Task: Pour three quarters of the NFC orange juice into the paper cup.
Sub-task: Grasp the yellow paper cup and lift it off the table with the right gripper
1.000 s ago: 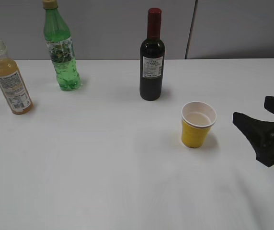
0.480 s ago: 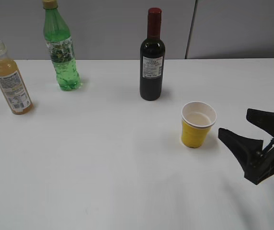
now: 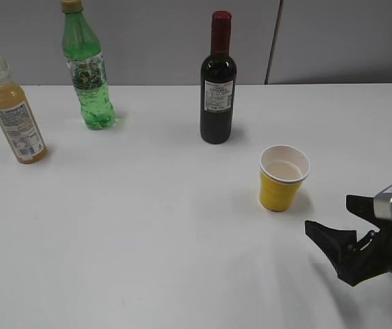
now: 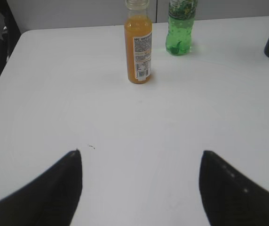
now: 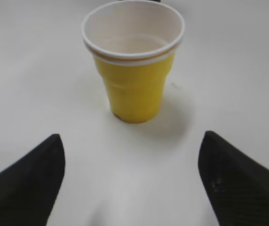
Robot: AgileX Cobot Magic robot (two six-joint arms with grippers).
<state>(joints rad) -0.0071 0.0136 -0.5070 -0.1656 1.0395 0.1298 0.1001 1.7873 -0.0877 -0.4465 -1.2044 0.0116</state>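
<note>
Right claw [image 3: 343, 243] gapes empty just beside the small yellow paper cup [image 3: 283, 177]; a careless nudge could topple that light cup.

Lab or office test bench, not a home. Bare white table [image 3: 148, 226]; plain grey panelled wall [image 3: 340, 41] beyond it, far from both grippers.

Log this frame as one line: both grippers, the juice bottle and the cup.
right gripper: open, facing paper cup, apart | left gripper: open, empty, short of NFC orange juice | juice: upright, uncapped | cup: upright
</note>
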